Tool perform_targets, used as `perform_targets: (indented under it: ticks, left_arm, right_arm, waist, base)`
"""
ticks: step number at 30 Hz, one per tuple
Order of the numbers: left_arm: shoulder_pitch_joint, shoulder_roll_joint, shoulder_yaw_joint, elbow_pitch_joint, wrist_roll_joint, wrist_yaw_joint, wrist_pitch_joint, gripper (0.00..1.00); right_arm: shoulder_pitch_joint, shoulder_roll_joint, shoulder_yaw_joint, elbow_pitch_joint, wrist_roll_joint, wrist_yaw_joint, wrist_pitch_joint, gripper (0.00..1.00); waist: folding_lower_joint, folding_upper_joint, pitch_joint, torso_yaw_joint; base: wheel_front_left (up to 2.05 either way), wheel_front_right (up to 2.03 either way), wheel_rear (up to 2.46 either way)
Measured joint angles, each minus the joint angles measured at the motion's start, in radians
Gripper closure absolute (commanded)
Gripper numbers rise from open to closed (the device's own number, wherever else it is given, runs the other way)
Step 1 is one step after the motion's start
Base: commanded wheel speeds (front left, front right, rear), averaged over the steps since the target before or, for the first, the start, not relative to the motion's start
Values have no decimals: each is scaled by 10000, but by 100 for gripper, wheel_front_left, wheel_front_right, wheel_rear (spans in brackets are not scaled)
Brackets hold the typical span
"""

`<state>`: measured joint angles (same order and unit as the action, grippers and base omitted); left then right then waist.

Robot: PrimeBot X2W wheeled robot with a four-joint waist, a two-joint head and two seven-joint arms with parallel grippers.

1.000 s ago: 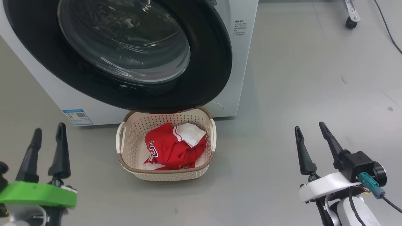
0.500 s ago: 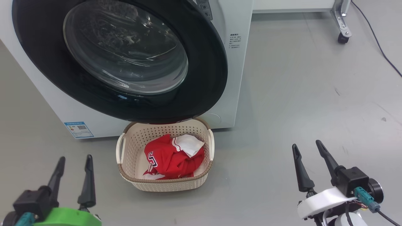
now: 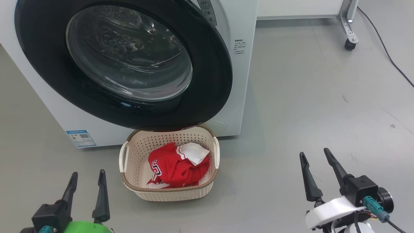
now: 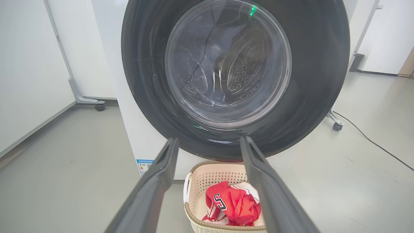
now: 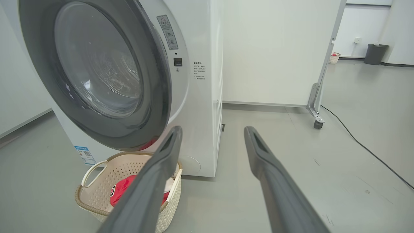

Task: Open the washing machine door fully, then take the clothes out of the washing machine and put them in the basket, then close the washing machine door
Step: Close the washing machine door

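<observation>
Nearest, we are holding left gripper [image 3: 88, 173] and right gripper [image 3: 313, 152] spread wide, gripping nothing, above grey floor [image 3: 307, 97] | basket [image 3: 168, 190] is sitting against washing machine [image 3: 241, 81], clothes [image 3: 174, 165] lying inside | washing machine door [image 3: 210, 81] is overhanging its far rim | beyond, we are seeing wheeled white partition [image 3: 348, 42], black cable [image 3: 388, 58].

the left gripper [image 3: 89, 172] has two long, tapered black fingers on a bright green mount [image 3: 85, 227], beside a black block [image 3: 51, 215] with a teal connector [image 3: 45, 229]. the right gripper [image 3: 313, 151] has the same fingers on a curved white mount [image 3: 328, 212], with a black box [image 3: 360, 191], a teal plug [image 3: 373, 205] and a black cable [image 3: 394, 225].
</observation>
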<state>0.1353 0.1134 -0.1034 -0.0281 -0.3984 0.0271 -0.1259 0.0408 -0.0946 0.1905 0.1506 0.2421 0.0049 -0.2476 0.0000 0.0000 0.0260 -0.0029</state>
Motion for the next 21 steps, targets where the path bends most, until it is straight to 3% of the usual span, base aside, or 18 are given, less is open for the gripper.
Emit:
perform_targets:
  ticks: [15, 16, 18, 21]
  left_arm:
    - [28, -46, -123, 140, 134, 205, -128, 0]
    - [28, -59, -136, 173, 132, 205, -136, 0]
    - [28, -75, -165, 186, 132, 209, -136, 0]
    - [28, -75, -199, 188, 140, 217, -176, 0]
  right_arm:
    - [81, -4, 44, -132, 0, -4, 15, 0]
    - [81, -6, 44, -128, 0, -4, 15, 20]
    - [81, -8, 54, -144, 0, -4, 17, 100]
    - [84, -13, 54, -148, 0, -4, 46, 100]
  waist:
    - [0, 0, 73, -25]
    - [0, 0, 62, -25]
    - [0, 0, 37, -26]
    - [0, 0, 30, -22]
  base:
    - [0, 0, 0]
    - [0, 0, 0]
    - [0, 0, 0]
    - [0, 0, 0]
